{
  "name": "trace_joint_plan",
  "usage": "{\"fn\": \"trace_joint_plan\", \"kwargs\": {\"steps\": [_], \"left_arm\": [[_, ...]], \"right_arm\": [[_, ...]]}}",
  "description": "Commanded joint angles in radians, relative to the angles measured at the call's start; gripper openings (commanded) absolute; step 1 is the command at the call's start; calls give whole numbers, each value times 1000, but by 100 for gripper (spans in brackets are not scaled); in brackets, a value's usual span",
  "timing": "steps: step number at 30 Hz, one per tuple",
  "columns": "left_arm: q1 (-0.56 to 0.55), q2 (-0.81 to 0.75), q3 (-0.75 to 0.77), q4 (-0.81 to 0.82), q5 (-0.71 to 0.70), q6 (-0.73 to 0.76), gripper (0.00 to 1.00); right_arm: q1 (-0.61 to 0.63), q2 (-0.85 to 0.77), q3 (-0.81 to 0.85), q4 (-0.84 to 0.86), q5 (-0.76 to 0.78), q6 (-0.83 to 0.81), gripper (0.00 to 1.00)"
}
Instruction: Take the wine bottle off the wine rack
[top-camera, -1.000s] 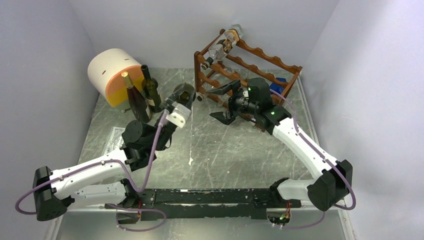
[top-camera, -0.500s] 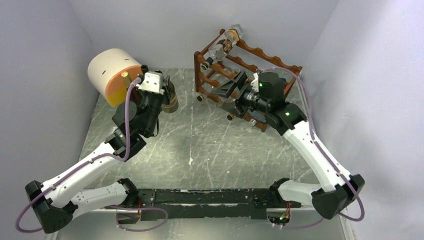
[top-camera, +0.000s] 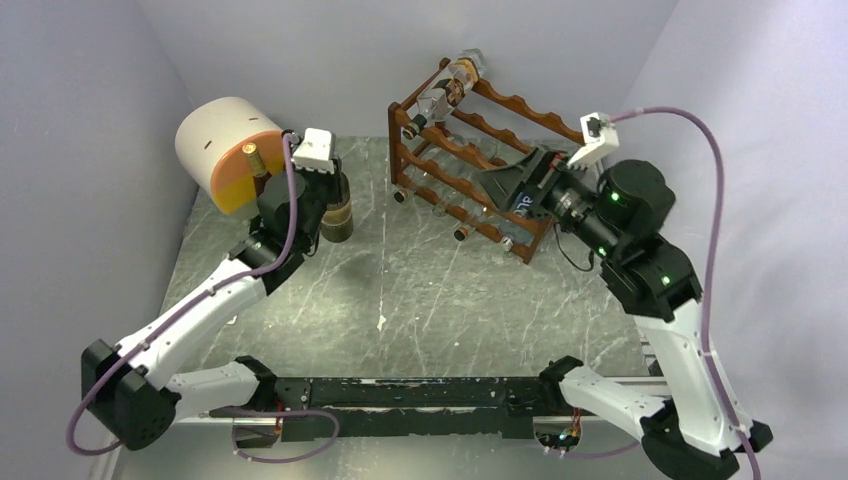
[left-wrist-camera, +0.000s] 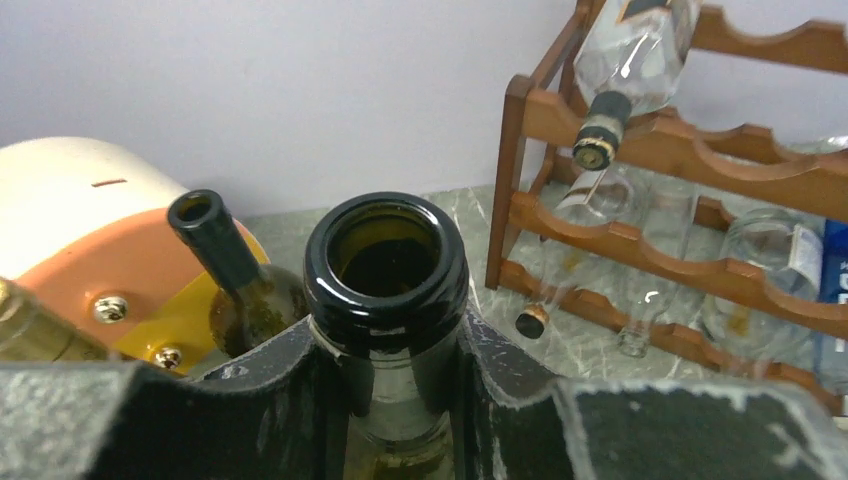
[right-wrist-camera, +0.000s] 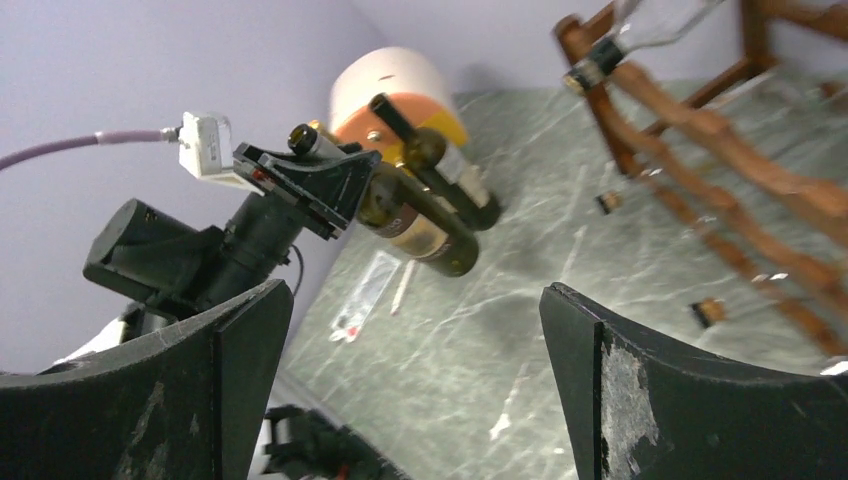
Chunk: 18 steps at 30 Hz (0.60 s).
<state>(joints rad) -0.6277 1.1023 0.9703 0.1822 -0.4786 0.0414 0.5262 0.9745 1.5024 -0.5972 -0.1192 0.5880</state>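
Note:
The dark green wine bottle (top-camera: 338, 218) stands upright at the back left, off the wine rack (top-camera: 497, 104). My left gripper (top-camera: 325, 190) is shut on its neck just under the open mouth (left-wrist-camera: 385, 262), and whether its base touches the table I cannot tell. The reddish-brown wine rack (left-wrist-camera: 640, 250) holds several clear bottles, one tilted on the top tier (top-camera: 446, 94). Raised over the rack's right half, my right gripper (top-camera: 510, 188) is open and empty. The right wrist view shows the held bottle (right-wrist-camera: 415, 225) beyond my open right gripper (right-wrist-camera: 415, 380).
A cream and orange cylinder (top-camera: 225, 150) lies at the back left, with a gold-capped bottle (top-camera: 252, 155) and a dark bottle (left-wrist-camera: 215, 250) beside it. A small packet (right-wrist-camera: 365, 295) lies on the grey table (top-camera: 440, 300). Walls close in on three sides.
My left arm lowered the bottle at the back left and stood it upright beside the other bottles. My right arm lifted and drew back right, still open.

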Motion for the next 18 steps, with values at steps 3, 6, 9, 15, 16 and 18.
{"fn": "trace_joint_plan", "kwargs": {"steps": [3, 6, 9, 15, 16, 18], "left_arm": [[82, 125, 121, 139, 136, -30, 7], [135, 185, 157, 135, 138, -62, 7], [187, 201, 144, 154, 161, -90, 7], [210, 196, 66, 184, 214, -78, 7], [214, 193, 52, 188, 214, -73, 7], [229, 183, 15, 206, 214, -71, 7]], "right_arm": [[-2, -106, -29, -71, 209, -191, 100], [-2, -120, -20, -93, 246, -222, 100], [-1, -122, -6, -119, 271, -244, 100], [-1, -136, -34, -114, 298, -258, 100], [-2, -137, -39, -107, 296, -257, 100], [-2, -127, -44, -100, 284, -253, 100]]}}
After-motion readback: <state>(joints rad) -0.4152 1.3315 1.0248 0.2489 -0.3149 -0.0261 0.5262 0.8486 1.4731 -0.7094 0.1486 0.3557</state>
